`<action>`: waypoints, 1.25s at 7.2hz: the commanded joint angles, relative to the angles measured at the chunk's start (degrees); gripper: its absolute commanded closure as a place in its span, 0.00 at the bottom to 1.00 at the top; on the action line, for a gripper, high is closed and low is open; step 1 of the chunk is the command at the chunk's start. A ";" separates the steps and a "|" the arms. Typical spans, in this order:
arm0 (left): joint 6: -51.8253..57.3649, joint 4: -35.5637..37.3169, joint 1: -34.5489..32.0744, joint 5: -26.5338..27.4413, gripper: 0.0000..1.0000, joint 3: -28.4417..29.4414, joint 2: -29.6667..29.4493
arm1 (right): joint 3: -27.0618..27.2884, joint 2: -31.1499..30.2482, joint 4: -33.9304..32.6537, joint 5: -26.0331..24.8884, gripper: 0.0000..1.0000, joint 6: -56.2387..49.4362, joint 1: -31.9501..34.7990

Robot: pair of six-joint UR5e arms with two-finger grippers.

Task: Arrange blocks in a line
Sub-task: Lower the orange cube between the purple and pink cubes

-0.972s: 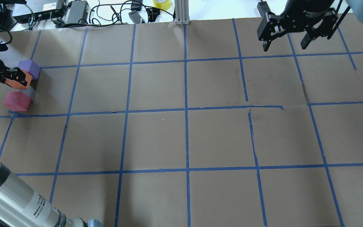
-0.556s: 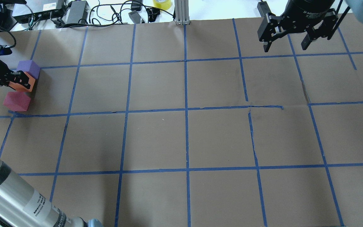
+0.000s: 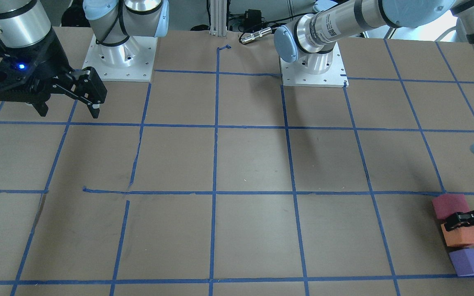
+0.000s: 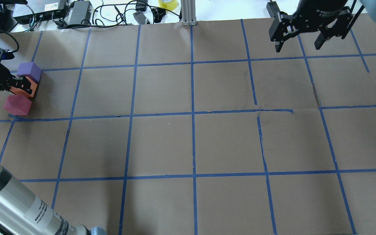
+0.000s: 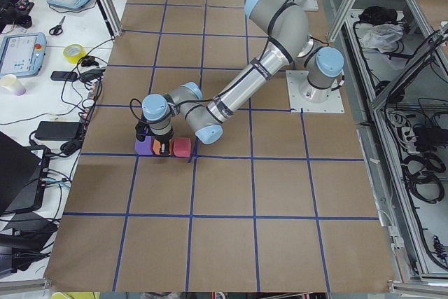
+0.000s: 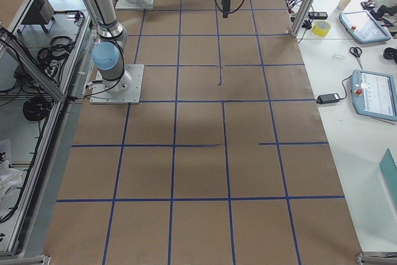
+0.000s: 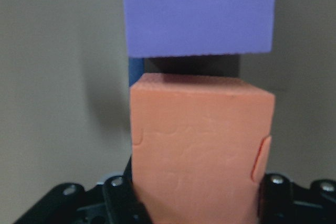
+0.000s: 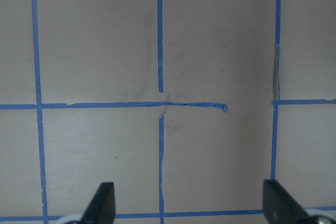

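Observation:
Three foam cubes stand in a row at the table's left end. The purple block (image 4: 28,71) is farthest, the orange block (image 4: 25,88) in the middle, the pink-red block (image 4: 17,105) nearest. My left gripper (image 4: 21,85) is shut on the orange block and holds it low, at or just above the paper. In the left wrist view the orange block (image 7: 202,150) sits between the fingers, with the purple block (image 7: 199,11) just beyond it across a small gap. In the front-facing view the row runs pink-red (image 3: 449,205), orange (image 3: 462,236), purple (image 3: 470,261). My right gripper (image 4: 300,45) hangs open and empty at the far right.
Brown paper with a blue tape grid (image 4: 193,114) covers the table. Cables, power bricks and a yellow tape roll (image 4: 167,4) lie beyond the far edge. An aluminium post (image 4: 188,13) stands at the far middle. The tape is torn near the centre (image 4: 274,111).
My left gripper has come down and back a little with the orange block, which now sits lower between the purple and pink-red blocks. My right gripper has drifted slightly farther away.

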 commanded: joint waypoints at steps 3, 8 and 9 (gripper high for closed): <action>1.59 2.77 0.00 0.04 0.31 -1.03 0.20 | 0.09 -0.24 0.00 -0.69 0.00 -0.14 0.15; 2.48 -1.28 -2.18 -0.58 0.00 -3.58 9.47 | 0.09 -0.33 -0.26 -0.60 0.00 -0.14 0.15; 0.48 -9.70 -3.33 -0.58 0.00 -3.67 16.30 | 0.09 -0.16 -0.27 -0.60 0.00 -0.14 0.15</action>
